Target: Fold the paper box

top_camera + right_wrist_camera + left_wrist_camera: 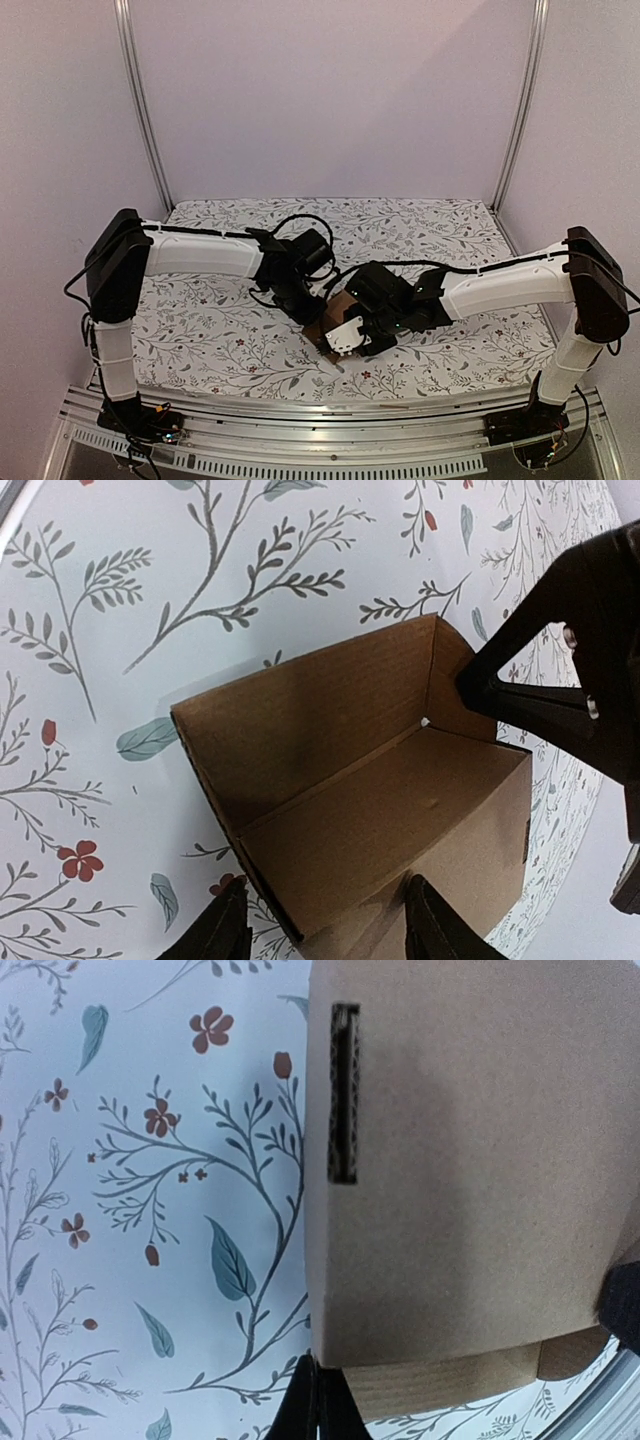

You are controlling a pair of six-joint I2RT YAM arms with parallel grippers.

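Mid-table on the floral cloth, the paper box stands half-erected, top open. The left gripper is fully closed, holding nothing, tips at the box's edge. The right gripper has jaws half apart astride the box's near corner; whether they clamp it, cannot tell

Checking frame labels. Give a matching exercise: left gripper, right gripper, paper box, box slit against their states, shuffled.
1 left gripper
2 right gripper
3 paper box
4 slit

A partly folded, inside showing
B jaws together
C narrow dark cut in a panel
D jaws apart, astride a box corner

Pairs: 1-B, 2-D, 3-A, 4-C
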